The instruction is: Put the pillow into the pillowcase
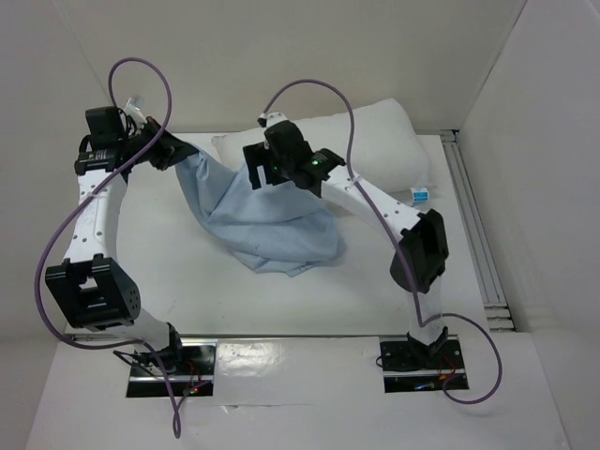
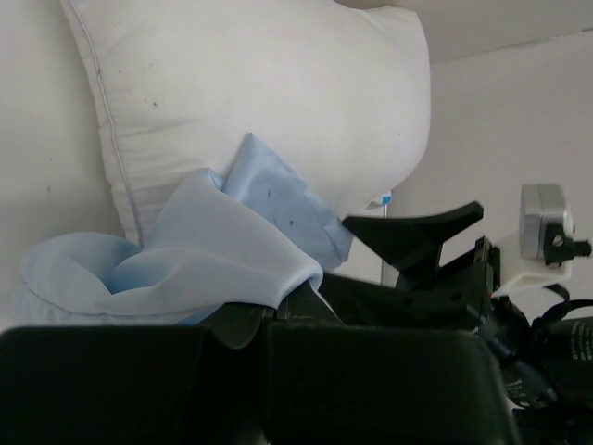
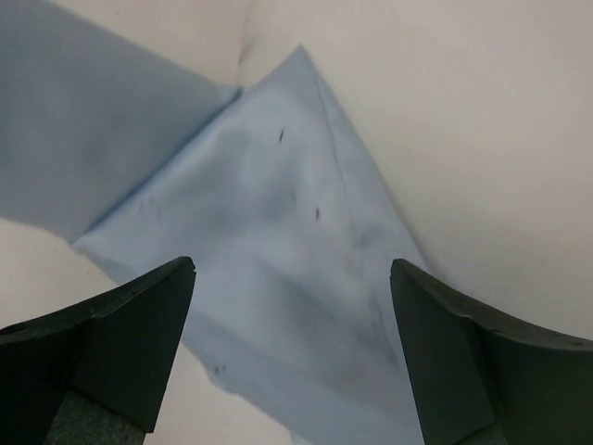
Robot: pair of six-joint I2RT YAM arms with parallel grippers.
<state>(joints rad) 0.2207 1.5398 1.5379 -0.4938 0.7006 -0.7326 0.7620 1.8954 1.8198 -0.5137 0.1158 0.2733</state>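
At the far side of the table (image 1: 169,272) the pillow (image 1: 375,127) lies flat, plump and white, and all of it that I can see is outside the pillowcase (image 1: 272,225). That light-blue sack is limp and wrinkled. It runs from a raised corner on the left down to a crumpled heap in the middle of the table, in front of the pillow. The left hand (image 1: 172,150) is clamped tight on the raised corner, and thin cloth spills out of its grip. Seen from that wrist, a blue fold rests against the pillow's near edge. The right hand (image 1: 261,176) hovers over the upper part of the sack with its fingers (image 3: 130,343) spread wide, holding nothing, and speckled blue fabric shows between them. I cannot tell where the sack's mouth is. A small blue-and-white box (image 1: 422,194) sits on the table just beside the pillow's right end.
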